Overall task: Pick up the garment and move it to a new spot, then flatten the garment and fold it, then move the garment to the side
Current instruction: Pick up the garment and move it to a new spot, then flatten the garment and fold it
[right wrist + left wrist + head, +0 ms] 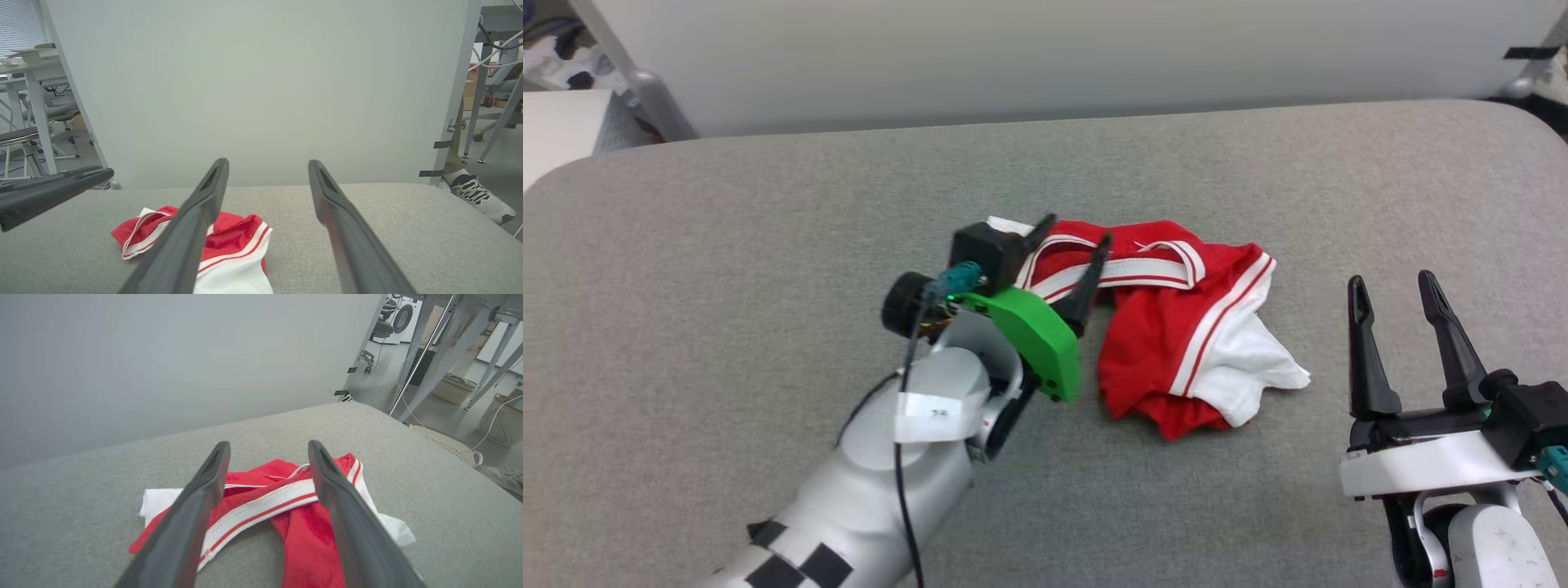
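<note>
The left gripper (1075,231) is hanging over the near-left end of the garment (1176,327), its two dark fingers standing well apart and gripping nothing. In the left wrist view the gripper (269,446) is pointing nearly level out over the cloth, and a white band with a red stripe (261,510) is running across the gap between the fingers. The tips are well clear of the fabric, above it. A green bracket (1037,335) is sitting behind the fingers on the pale forearm, which is reaching in from the lower left.

The garment (302,531) is lying in a crumpled heap near the middle of the grey padded tabletop (768,245). It is showing red folds, striped trim and a white sleeve (1250,359) spilling out toward the right.

The right gripper (1392,282) is waiting to the right of the heap, clear of it, with its fingers also spread wide and pointing away from the robot. Its own camera is showing the gripper (267,163) above the table with the garment (233,237) lying low on the left.

A plain pale panel (1013,57) is standing behind the table. Past its right edge, a person's foot in a sneaker (478,196) is resting on the floor, and woven baskets (502,420) are sitting farther off.
</note>
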